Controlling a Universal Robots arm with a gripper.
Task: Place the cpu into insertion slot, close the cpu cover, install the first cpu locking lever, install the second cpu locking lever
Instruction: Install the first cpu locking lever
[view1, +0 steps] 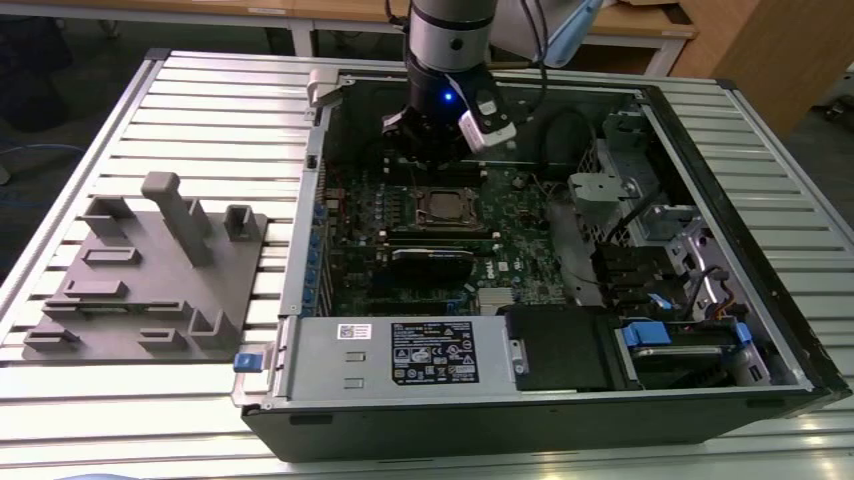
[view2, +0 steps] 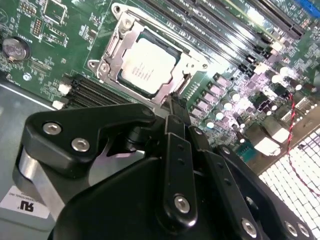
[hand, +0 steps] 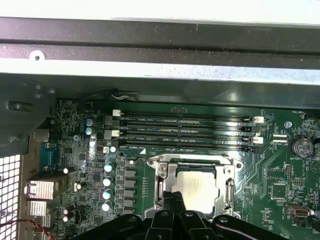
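Your fingers (view2: 175, 120) were pinched together with nothing visible between them, tips at the edge of the closed cpu cover (view2: 116, 47), and the cpu (view2: 147, 67) lay flat in its window just beyond them.

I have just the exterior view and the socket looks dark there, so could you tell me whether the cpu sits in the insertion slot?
Observer: Yes, in both wrist views the cpu lies flat in the insertion slot, silver top up.
Operator: Thank you. What lies over it?
Observer: The cpu cover lies flat, framing the chip.
Operator: And where is the arm working?
Observer: In the second wrist view the gripper, fingers together, has its tips at the slot's edge.
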